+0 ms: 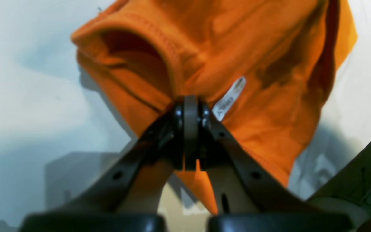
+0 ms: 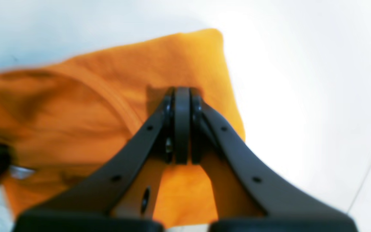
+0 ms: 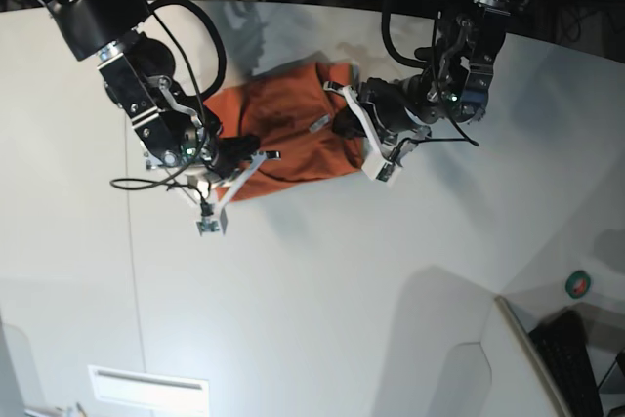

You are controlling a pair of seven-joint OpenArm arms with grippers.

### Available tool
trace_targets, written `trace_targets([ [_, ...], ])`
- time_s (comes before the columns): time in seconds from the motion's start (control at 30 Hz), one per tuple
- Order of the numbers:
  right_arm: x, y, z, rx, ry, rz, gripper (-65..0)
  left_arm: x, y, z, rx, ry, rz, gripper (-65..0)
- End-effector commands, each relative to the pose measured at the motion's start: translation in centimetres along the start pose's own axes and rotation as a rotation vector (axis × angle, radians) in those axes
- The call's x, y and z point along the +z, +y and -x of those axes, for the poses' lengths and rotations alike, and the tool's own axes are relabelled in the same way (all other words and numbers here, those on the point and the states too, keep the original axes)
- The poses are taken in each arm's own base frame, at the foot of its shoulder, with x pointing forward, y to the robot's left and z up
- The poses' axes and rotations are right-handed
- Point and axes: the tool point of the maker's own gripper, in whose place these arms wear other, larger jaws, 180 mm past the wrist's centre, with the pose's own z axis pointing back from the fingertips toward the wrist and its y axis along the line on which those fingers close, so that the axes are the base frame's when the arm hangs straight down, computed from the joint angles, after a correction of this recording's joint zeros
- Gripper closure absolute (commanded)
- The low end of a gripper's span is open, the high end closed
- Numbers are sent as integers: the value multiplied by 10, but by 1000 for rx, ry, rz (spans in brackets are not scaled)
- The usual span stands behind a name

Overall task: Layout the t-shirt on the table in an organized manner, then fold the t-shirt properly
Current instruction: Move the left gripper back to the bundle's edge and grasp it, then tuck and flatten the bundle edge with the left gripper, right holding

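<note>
White surface: the large smooth white table (image 3: 322, 319) fills the base view, with a thin dark seam line (image 3: 135, 271) running along one side and a curved edge at the far side.
Free room: much bare tabletop lies in front of the garment; the far edge is nearer to it.
Garment: the plain orange short-sleeved cloth t-shirt (image 3: 288, 134) is bunched between the two arms, toward the far part of the table, not yet spread flat.
Left arm: the black left gripper (image 1: 191, 106) has its jaws pressed together on the cloth beside the neck opening, close to the small white neck tag (image 1: 230, 98).
Right arm: the black right gripper (image 2: 182, 96) also has its jaws squeezed together on a fold of the t-shirt, near an outer corner of the cloth.
Risk, my judgement: if the arms pull apart unevenly, the thin fold can slip out of one grip, and the shirt falls back crumpled.
Second risk: each grip may hold two layers, so the spreading gives a twisted shirt.
Edge risk: pulling toward the far side can put cloth over the curved edge.
</note>
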Motion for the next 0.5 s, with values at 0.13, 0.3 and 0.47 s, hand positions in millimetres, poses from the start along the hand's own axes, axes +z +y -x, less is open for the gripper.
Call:
trace_targets([
  [0.13,-9,-17,-7,2,-31,48,0,1,7,-16,-14,-32,-15,0],
  [0.3,9,0,-27,2,-110,-5,0,5,3,-28,-29,-64,-7,0],
  [0.47,44,20,-43,10,-173,-77,0,31,-4,-63,-77,-180,-19,0],
])
